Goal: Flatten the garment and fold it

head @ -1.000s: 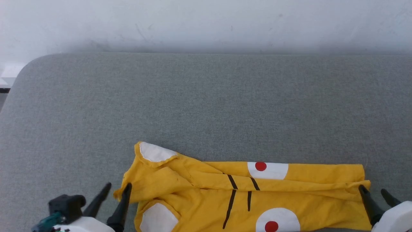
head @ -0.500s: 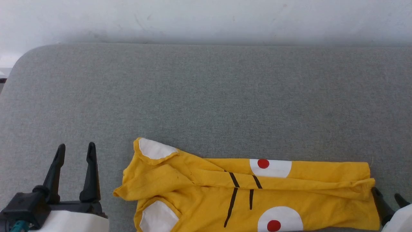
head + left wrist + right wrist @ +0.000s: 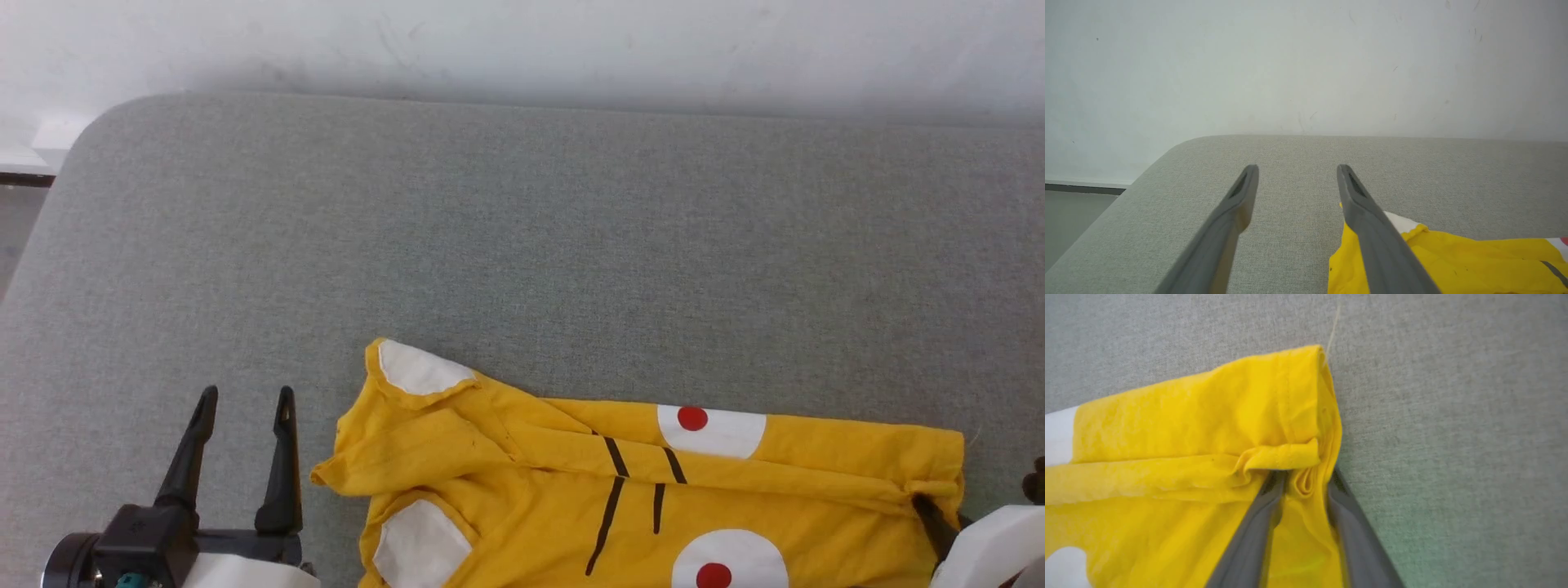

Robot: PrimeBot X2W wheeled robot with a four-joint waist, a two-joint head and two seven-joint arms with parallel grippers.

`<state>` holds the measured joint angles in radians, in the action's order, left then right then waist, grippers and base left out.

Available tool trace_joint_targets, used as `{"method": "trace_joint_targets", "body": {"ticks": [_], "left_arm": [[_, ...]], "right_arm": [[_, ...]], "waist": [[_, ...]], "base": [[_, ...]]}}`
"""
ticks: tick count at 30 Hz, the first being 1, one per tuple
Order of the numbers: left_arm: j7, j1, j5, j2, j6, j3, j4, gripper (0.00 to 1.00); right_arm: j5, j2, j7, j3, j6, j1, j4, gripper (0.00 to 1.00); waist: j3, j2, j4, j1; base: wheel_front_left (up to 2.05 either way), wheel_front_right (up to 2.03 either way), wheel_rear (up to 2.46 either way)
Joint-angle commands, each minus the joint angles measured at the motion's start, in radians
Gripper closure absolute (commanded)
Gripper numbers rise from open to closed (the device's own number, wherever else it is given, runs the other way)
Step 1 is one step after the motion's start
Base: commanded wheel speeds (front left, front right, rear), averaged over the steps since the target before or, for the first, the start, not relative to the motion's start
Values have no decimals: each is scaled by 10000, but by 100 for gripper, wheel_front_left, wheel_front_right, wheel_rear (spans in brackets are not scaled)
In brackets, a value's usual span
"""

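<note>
Garment [image 3: 522, 490] bunched along cushion [image 3: 522, 245] near edge.
Left pincer [image 3: 248, 394] wide, empty; right pincer [image 3: 1306, 477] half-closed astride hem fold, grip unclear.

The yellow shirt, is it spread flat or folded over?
Folded over, not flat: the shirt has a long rumpled flap lying across its middle, breaking the black stripes.

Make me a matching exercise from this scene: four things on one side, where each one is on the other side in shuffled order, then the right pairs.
Things:
1. left gripper
2. right gripper
3. yellow T-shirt
4. white wall

Places:
A. behind the grey cushion
B. fingers astride a bunched fold at the shirt's hem end
C. open, over bare cushion beside the shirt's sleeve end
D. lying creased on the near part of the cushion

Pairs: 1-C, 2-B, 3-D, 4-A
</note>
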<state>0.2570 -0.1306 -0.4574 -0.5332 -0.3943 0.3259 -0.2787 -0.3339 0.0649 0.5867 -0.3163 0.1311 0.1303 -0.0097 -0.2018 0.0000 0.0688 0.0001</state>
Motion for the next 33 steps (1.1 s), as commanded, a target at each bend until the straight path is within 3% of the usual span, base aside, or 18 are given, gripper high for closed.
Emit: {"method": "trace_joint_targets", "body": {"ticks": [1, 10, 19, 23, 33], "left_arm": [[46, 132, -25, 53, 84, 4, 66, 0], [47, -232, -70, 169, 58, -99, 227, 0], [47, -343, -5, 193, 84, 11, 329, 0], [47, -318, -51, 290, 124, 66, 431, 0], [47, -14, -69, 590, 364, 147, 695, 0]], "right_arm": [[8, -146, 132, 165, -4, 32, 312, 100], [675, -137, -231, -1128, -4, -254, 97, 100], [1908, 460, -400, -2913, -4, -110, -137, 100], [1662, 358, -348, -2207, -4, 49, -681, 100], [861, 33, 232, 1447, -4, 465, -2633, 100]], "waist": [[105, 0, 50, -1], [662, 0, -18, -1], [732, 0, -46, -1], [633, 0, -89, -1], [485, 0, -42, -1]], "base": [[0, 0, 0], [0, 0, 0], [0, 0, 0], [0, 0, 0], [0, 0, 0]]}}
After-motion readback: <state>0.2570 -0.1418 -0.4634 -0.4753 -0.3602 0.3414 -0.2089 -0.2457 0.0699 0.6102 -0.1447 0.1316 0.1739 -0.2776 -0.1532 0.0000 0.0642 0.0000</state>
